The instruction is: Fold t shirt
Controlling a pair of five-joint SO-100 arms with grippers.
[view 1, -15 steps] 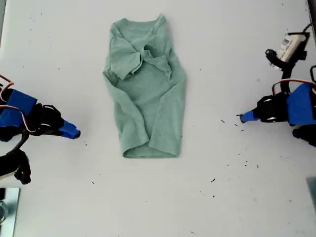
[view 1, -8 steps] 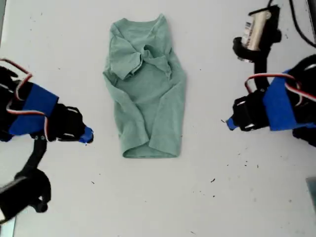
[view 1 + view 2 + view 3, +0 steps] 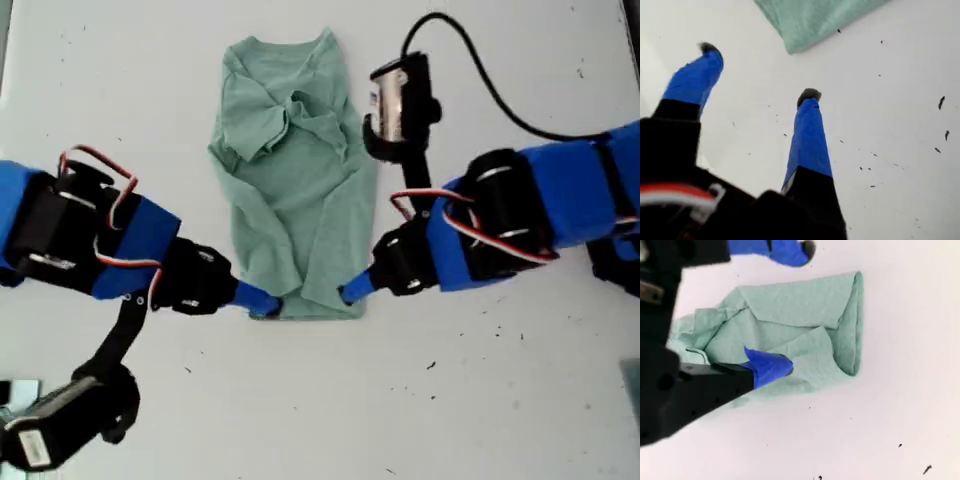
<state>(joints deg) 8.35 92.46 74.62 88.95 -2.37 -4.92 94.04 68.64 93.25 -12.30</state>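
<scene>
The pale green t shirt (image 3: 295, 170) lies on the white table, sleeves folded in, collar at the far end and hem nearest the bottom of the exterior view. My first gripper (image 3: 262, 300) reaches in from the exterior view's left and sits at the hem's left corner. In its own wrist view it (image 3: 757, 70) is open, with the shirt corner (image 3: 805, 25) just ahead of the fingertips. My second gripper (image 3: 352, 292) comes from the exterior view's right to the hem's right corner. It (image 3: 785, 307) is open, one finger (image 3: 771, 365) over the t shirt (image 3: 790, 315), the other off its edge.
The white table (image 3: 500, 420) carries small dark specks (image 3: 431, 365) toward the exterior view's lower right. A black cable (image 3: 500, 95) runs from the second arm's camera toward the exterior view's right edge. The first arm's camera (image 3: 60, 430) hangs low at the exterior view's left.
Both arms have swung in from the exterior view's sides to the shirt's hem corners. The shirt has not moved.
</scene>
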